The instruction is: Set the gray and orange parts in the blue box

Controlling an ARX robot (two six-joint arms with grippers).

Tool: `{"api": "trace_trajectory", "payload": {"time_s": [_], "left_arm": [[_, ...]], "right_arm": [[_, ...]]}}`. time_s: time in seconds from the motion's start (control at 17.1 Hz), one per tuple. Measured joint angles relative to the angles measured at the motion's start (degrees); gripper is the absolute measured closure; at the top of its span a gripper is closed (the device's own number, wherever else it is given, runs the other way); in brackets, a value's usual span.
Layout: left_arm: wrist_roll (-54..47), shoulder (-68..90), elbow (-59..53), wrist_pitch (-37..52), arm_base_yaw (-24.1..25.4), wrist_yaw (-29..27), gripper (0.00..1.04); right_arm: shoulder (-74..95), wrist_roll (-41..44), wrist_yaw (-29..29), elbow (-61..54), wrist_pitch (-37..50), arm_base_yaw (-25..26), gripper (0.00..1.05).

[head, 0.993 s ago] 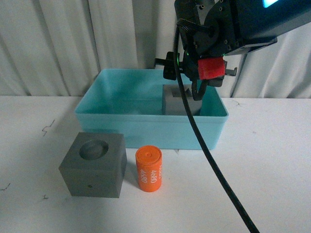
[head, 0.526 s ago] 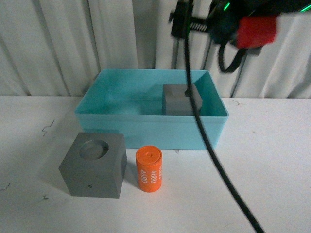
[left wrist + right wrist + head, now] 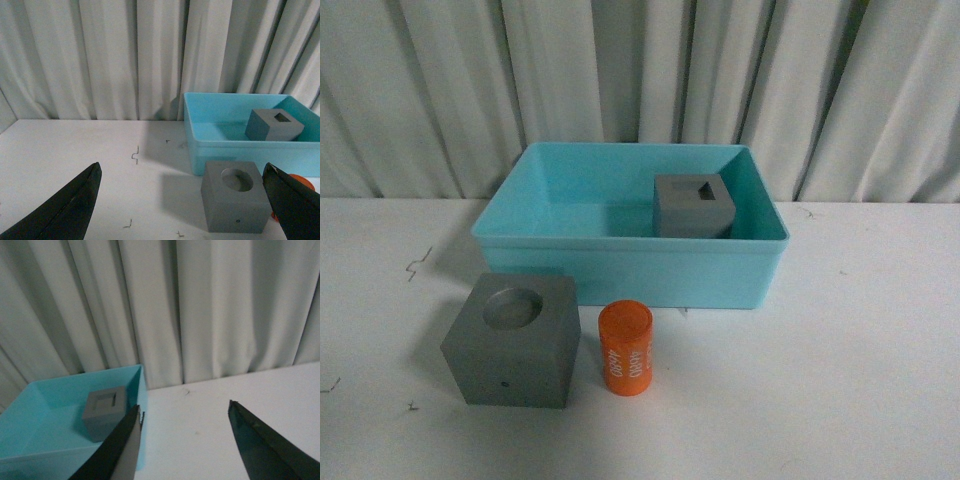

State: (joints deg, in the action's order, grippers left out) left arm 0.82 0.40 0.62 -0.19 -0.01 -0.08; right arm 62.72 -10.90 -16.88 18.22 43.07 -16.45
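The gray cube with the round recess [image 3: 512, 342] sits on the white table [image 3: 860, 350], recess facing up, at 7 o'clock from the blue box [image 3: 630, 265]; just beside it at 3 o'clock, a narrow gap between them, the orange cylinder [image 3: 625, 349] stands upright, long axis vertical, its white lettering running up the side and too small to read; in the left wrist view the left gripper [image 3: 181, 167] hides all but a sliver of it; the box holds the second gray cube [image 3: 693, 205], rectangular recess up, on its 3 o'clock side; the left gripper is spread wide and holds nothing; the right gripper [image 3: 183, 405] likewise gapes empty.
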Motion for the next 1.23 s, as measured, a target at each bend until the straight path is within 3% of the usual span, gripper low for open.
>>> {"api": "trace_trajectory", "payload": {"time_s": [0.12, 0.29, 0.58, 0.64, 0.7, 1.23], "left_arm": [[-0.02, 0.00, 0.00, 0.02, 0.00, 0.04, 0.07], [0.00, 0.00, 0.00, 0.00, 0.00, 0.04, 0.07], [0.00, 0.00, 0.00, 0.00, 0.00, 0.02, 0.07], [-0.02, 0.00, 0.00, 0.02, 0.00, 0.04, 0.07], [0.00, 0.00, 0.00, 0.00, 0.00, 0.02, 0.07], [0.00, 0.00, 0.00, 0.02, 0.00, 0.04, 0.07]], "right_arm": [[-5.27, 7.54, 3.04, -5.07, 1.66, 3.02, 0.68], [-12.07, 9.84, 7.08, -9.90, -1.22, 6.82, 1.04], [-23.93, 10.51, 11.98, -14.53, -8.41, 11.41, 1.03], [-26.51, 10.54, 16.09, -15.12, -10.32, 15.56, 1.03], [-26.93, 10.49, 15.91, -16.28, -8.11, 16.92, 1.03], [-37.57, 10.56, 16.90, -17.55, -18.21, 16.46, 1.03]]}}
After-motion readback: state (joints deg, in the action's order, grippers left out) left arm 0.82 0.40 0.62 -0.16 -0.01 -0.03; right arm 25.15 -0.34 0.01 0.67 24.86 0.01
